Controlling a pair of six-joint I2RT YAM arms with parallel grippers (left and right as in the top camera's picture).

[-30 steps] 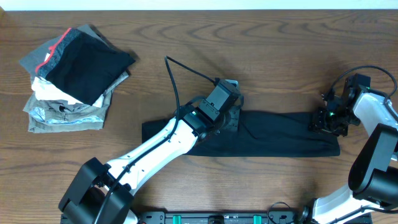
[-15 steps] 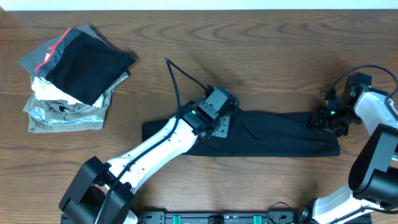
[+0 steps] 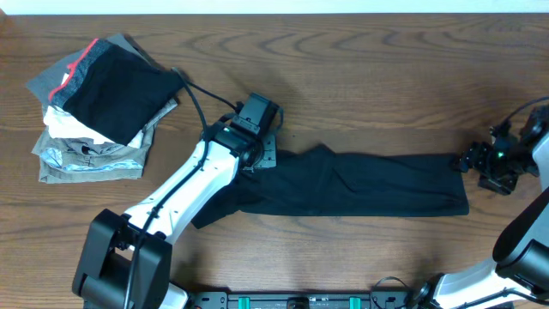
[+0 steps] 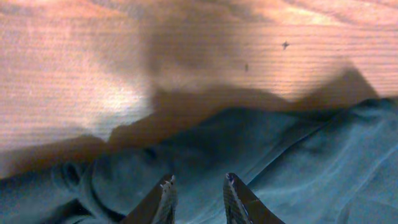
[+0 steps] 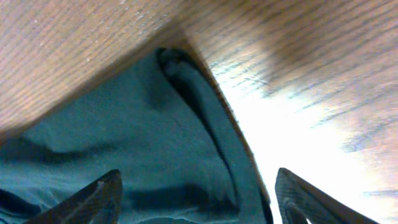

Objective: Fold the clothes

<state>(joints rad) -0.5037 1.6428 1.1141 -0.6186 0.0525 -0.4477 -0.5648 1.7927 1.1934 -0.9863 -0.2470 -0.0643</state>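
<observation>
The black T-shirt [image 3: 377,184] lies as a long, rumpled strip across the middle of the wooden table [image 3: 386,77]. My left gripper [image 3: 262,153] is at its upper left edge. In the left wrist view, the fingers [image 4: 198,182] are close together with dark fabric [image 4: 298,162] lying loose beneath them. My right gripper [image 3: 473,161] is just off the shirt's right end. In the right wrist view, its fingers [image 5: 199,186] are spread wide above the shirt's edge [image 5: 137,124]. The chest logo is hidden.
A stack of folded grey, white and red-trimmed garments [image 3: 99,112], topped by a black one, sits at the far left of the table. My left arm crosses over the shirt's left end and hides part of it.
My left gripper moved to the left, drawing the shirt's upper left part with it and pulling the left end askew. My right gripper moved right, off the shirt's right end.
</observation>
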